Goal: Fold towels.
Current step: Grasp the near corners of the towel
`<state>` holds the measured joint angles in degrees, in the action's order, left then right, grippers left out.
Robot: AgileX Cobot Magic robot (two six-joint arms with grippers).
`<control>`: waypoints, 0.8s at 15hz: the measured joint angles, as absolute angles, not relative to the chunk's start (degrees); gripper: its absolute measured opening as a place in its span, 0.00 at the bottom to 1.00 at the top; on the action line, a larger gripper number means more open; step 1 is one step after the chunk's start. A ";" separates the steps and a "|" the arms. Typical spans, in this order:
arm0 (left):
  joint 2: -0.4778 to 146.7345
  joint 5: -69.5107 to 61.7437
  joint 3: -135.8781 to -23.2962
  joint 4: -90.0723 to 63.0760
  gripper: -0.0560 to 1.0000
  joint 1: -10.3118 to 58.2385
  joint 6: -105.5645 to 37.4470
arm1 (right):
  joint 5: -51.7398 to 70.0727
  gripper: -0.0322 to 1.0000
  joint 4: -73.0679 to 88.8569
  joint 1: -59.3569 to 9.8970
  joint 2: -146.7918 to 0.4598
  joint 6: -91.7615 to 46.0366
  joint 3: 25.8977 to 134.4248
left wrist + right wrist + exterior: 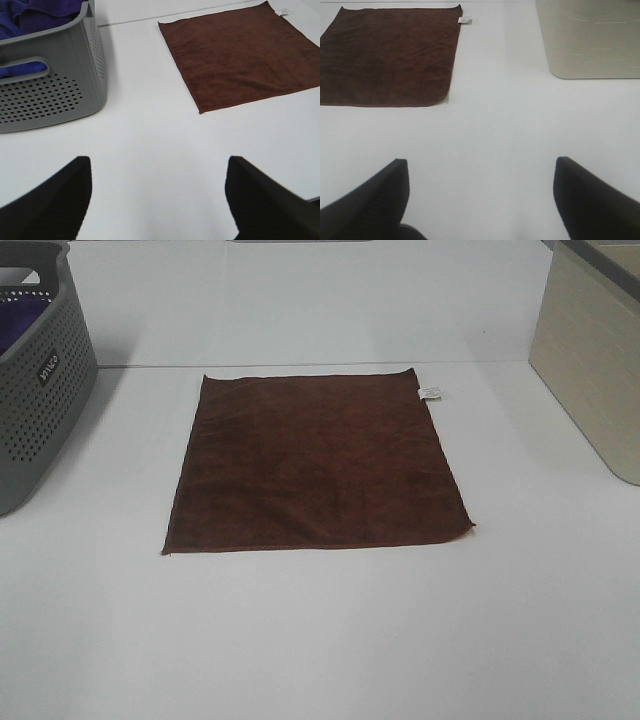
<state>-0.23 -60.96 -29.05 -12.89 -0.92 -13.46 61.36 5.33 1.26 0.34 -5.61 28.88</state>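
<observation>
Towel (318, 462) lay flat, unfolded on table (320, 640), close to far edge, white tag (430, 393) at its far right corner, left gripper (160, 200) and right gripper (481, 200) both spread apart, empty

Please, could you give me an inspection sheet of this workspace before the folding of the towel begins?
Surface: white table, no stains seen.
Job's things: one brown towel, flat and unfolded; white tag at its far right corner in the high view.
Clutter: nothing seen.
Grippers: left pincer open over bare table; right pincer open over bare table; neither touches the towel.
Cables: nothing seen.
Surroundings: grey perforated basket at left, holding purple cloth; beige bin at right.
</observation>
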 joint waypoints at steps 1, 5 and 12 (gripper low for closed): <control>-0.23 -60.96 -29.05 -12.89 0.73 -0.92 -13.46 | 61.36 0.76 5.33 1.26 0.34 -5.61 28.88; -0.23 -60.96 -29.05 -12.89 0.73 -0.92 -13.46 | 61.36 0.76 5.33 1.26 0.34 -5.61 28.88; -0.23 -60.96 -29.05 -12.89 0.73 -0.92 -13.46 | 61.36 0.76 5.33 1.26 0.34 -5.61 28.88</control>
<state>-0.23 -60.96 -29.05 -12.89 -0.92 -13.46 61.36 5.33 1.26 0.34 -5.61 28.88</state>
